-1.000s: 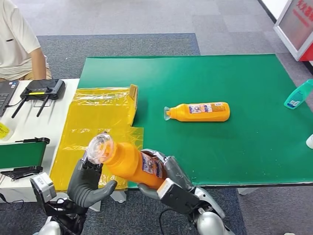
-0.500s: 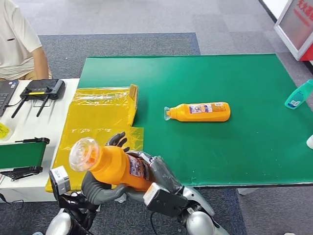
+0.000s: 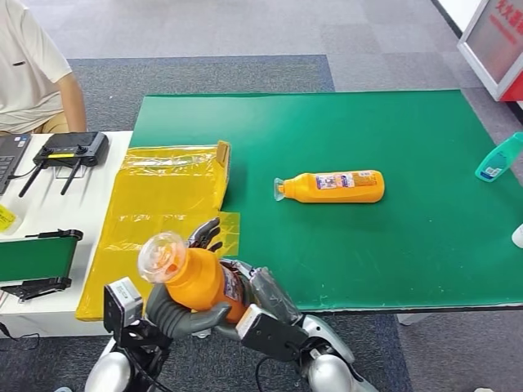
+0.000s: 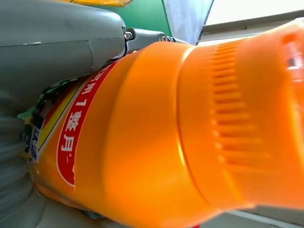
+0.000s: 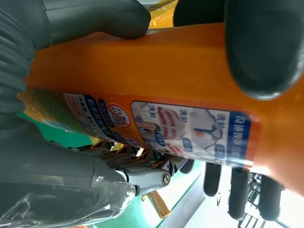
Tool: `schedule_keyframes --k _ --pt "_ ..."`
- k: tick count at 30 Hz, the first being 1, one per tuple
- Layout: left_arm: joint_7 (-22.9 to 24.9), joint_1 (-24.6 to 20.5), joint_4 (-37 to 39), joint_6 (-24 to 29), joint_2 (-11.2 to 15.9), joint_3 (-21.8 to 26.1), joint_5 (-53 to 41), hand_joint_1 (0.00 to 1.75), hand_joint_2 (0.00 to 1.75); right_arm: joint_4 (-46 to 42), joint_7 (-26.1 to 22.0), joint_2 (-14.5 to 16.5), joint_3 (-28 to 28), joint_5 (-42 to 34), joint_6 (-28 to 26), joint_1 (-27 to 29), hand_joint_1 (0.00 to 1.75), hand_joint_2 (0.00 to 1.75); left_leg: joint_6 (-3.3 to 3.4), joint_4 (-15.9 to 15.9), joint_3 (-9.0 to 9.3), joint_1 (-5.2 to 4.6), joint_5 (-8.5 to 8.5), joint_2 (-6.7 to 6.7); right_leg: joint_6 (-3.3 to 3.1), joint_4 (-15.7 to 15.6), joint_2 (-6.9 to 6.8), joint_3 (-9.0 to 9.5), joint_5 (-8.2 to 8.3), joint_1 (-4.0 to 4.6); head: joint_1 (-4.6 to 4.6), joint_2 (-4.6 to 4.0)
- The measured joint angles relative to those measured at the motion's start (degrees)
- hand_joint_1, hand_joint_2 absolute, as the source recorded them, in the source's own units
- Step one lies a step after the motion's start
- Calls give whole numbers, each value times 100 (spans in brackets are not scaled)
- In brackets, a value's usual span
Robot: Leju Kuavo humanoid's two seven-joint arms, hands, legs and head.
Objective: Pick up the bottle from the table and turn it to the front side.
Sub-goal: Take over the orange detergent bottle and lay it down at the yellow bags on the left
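The orange bottle [image 3: 200, 280] is off the surface, held in the air just in front of the near edge of the green surface [image 3: 382, 245], lying tilted with its clear cap [image 3: 162, 256] toward the robot's left and its base toward the right. Both hands have it: the left hand [image 3: 185, 314] cups the shoulder and upper body from below with dark fingers [image 3: 205, 233] reaching over the far side, and the right hand [image 3: 262, 296] wraps the lower body near the label. It looks like a smooth, fairly stiff plastic bottle, glossy enough to slip when rotated; whether it is full or empty cannot be read here, so its weight is a guess, probably moderate. The ribbed band [image 4: 229, 123] below the cap, seen in the left wrist view, should give better purchase than the slick body, and the flattish labelled side [image 5: 161, 123] in the right wrist view offers a broad face for the fingers. Turning it likely calls for one hand to hold firm while the other re-grips, and a loose moment over the edge could drop it to the floor. A second orange bottle [image 3: 333, 186] lies on its side well apart on the green, a teal bottle [image 3: 498, 158] sits at the far right edge, and a flat piece of cardboard covered in yellow tape lies just beyond the hands. A seated person [image 3: 31, 69] and a black controller [image 3: 71, 149] are at the left, none in the way.
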Motion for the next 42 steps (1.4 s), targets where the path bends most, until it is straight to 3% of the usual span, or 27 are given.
schedule_keyframes --k 5,14,15,19,20,24,41,42 --pt "-133 -77 -90 118 47 -163 -472 0 175 69 29 0 -35 17 -25 35 175 175 -1 0 0 0 0 0 0 0 0 0 0 0 1 0" --pt "-221 -187 -249 112 128 -407 -501 0 175 174 64 6 -143 41 -81 74 175 175 0 0 0 0 0 0 0 0 0 1 0 0 1 0" --pt "-256 -189 -278 115 133 -430 -511 7 175 175 58 13 -151 60 -105 84 175 175 0 0 0 0 0 0 0 0 0 1 0 0 1 0" --pt "-292 -194 -392 117 164 -529 -541 103 175 161 51 31 -173 149 -151 125 175 175 0 0 0 0 0 0 0 0 0 1 0 0 1 0" --pt "-272 -195 -408 117 169 -564 -541 103 175 158 65 32 -177 175 -160 135 175 175 0 0 0 0 0 0 0 0 0 1 0 0 1 0" --pt "-222 -199 -425 124 179 -640 -527 175 175 158 89 33 -185 228 -177 167 175 175 0 0 -1 0 0 0 0 0 0 1 0 0 1 0" --pt "9 -159 -411 47 251 -638 103 175 175 75 105 35 -211 313 -199 312 175 175 0 0 -1 0 0 0 0 0 0 3 0 0 1 0" --pt "-7 -155 -407 28 261 -629 190 175 175 75 101 35 -211 312 -198 315 137 175 0 0 -1 0 0 0 0 0 0 3 0 0 1 0"
